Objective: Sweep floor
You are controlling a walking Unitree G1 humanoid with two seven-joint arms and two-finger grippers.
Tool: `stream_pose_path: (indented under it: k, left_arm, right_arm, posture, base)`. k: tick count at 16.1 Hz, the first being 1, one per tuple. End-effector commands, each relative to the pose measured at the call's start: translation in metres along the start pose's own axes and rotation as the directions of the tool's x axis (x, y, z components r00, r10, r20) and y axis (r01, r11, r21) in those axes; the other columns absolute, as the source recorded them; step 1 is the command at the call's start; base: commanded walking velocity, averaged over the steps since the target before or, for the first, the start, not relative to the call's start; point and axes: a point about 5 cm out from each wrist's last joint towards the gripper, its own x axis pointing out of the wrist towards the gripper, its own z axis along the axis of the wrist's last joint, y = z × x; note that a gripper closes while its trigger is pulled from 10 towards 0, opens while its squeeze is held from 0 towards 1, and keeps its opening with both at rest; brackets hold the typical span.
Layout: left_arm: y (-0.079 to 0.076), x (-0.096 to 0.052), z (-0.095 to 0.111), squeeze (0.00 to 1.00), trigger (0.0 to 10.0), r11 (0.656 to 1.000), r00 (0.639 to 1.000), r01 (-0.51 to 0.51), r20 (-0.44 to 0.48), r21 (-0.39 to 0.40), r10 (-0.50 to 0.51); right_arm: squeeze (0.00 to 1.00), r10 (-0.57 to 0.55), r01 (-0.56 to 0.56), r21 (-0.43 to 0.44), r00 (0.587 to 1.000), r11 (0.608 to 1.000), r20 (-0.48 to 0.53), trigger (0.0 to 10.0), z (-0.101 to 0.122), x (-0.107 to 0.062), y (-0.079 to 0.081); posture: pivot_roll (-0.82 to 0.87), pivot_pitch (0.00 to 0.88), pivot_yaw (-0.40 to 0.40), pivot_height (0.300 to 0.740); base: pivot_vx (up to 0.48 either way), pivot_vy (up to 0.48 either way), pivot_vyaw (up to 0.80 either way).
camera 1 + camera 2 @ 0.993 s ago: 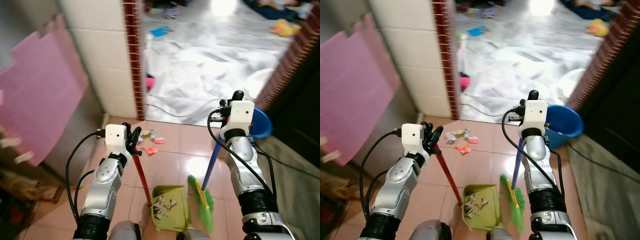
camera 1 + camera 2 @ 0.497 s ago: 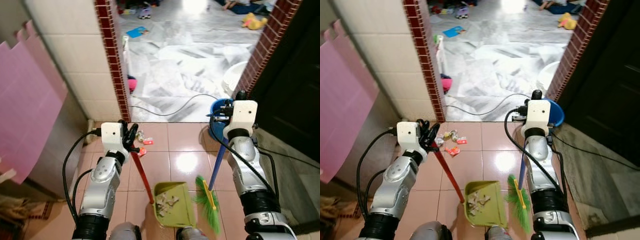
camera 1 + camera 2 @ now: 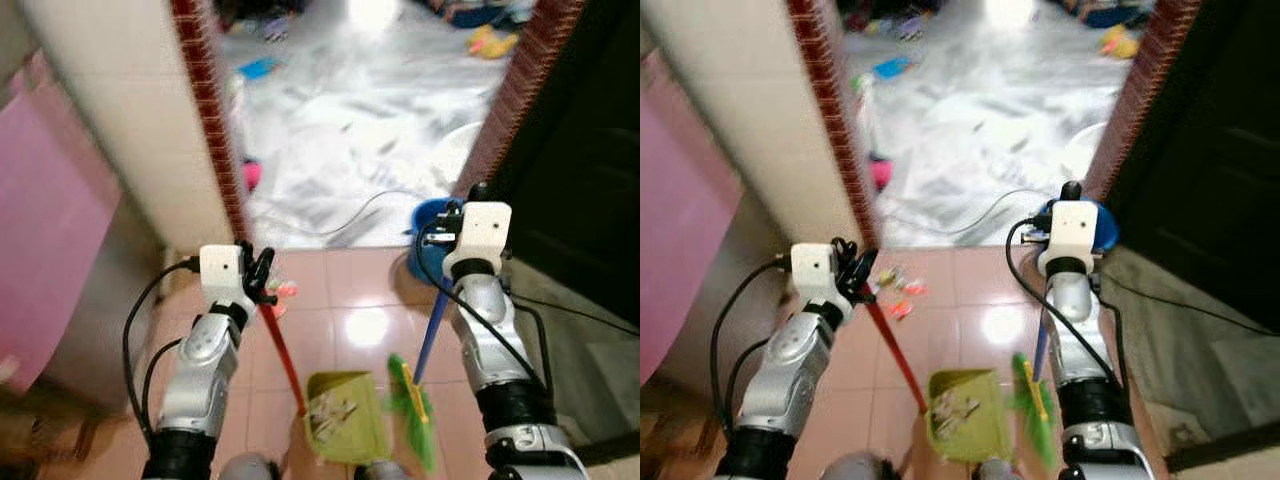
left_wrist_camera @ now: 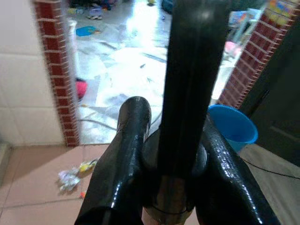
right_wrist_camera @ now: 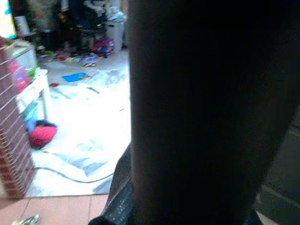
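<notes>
My left gripper [image 3: 261,273] is shut on the red handle [image 3: 283,352] of a green dustpan [image 3: 347,424] that rests on the pink tiles by my feet with scraps inside. In the left wrist view both black fingers [image 4: 125,158] clamp the dark handle [image 4: 187,93]. My right gripper [image 3: 452,222] is shut on the blue handle [image 3: 429,335] of a broom, and its green bristles [image 3: 412,408] touch the floor just right of the dustpan. Coloured litter [image 3: 894,291] lies on the tiles ahead of the left gripper, near the doorway.
A doorway between brick-edged posts [image 3: 207,130] opens onto a shiny grey floor [image 3: 340,130] strewn with toys. A blue bucket [image 3: 1103,226] stands by the right post, and a cable [image 3: 345,217] crosses the threshold. A pink panel [image 3: 50,220] leans at left; a dark door [image 3: 590,150] is at right.
The camera has swung right and the picture has become blurred. Both arms keep the same hold, with dustpan and broom still at my feet.
</notes>
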Motion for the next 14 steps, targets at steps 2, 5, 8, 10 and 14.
stream_pose_path:
  k: [2,5,8,10,14]
  left_arm:
    - [-0.009,0.004,0.017,0.0,10.0,0.999,0.997,0.041,0.073,-0.013,-0.04]
    - [-0.009,0.005,0.017,0.0,10.0,0.999,0.996,0.045,0.073,-0.015,-0.043]
    - [-0.008,0.005,0.017,0.0,10.0,0.999,0.996,0.045,0.071,-0.011,-0.044]
    - [-0.007,0.004,0.018,0.0,10.0,0.999,0.996,0.043,0.072,-0.003,-0.043]
    - [-0.002,0.002,0.021,0.0,10.0,0.999,0.996,0.025,0.082,-0.026,-0.022]
  right_arm:
    - [0.0,-0.017,0.018,-0.024,1.0,1.0,0.014,10.0,0.003,0.003,-0.005]
    - [0.0,-0.017,0.018,-0.025,1.0,1.0,0.013,10.0,0.003,0.003,-0.005]
    - [0.0,-0.016,0.016,-0.025,1.0,1.0,0.01,10.0,0.001,0.002,-0.005]
    - [0.0,-0.015,0.015,-0.026,1.0,1.0,0.003,10.0,-0.003,-0.001,-0.006]
    - [0.0,0.006,-0.006,-0.024,1.0,1.0,-0.016,10.0,-0.01,-0.011,-0.005]
  posture:
    - [0.01,0.0,0.023,0.74]
    - [0.01,0.0,0.025,0.74]
    - [0.01,0.0,0.026,0.74]
    - [0.01,0.0,0.029,0.74]
    - [0.01,0.0,0.031,0.74]
  base:
    - [0.291,0.0,-0.8]
    - [0.3,0.0,-0.8]
    - [0.295,0.0,-0.8]
    - [0.289,0.0,-0.8]
    - [0.072,0.0,-0.32]
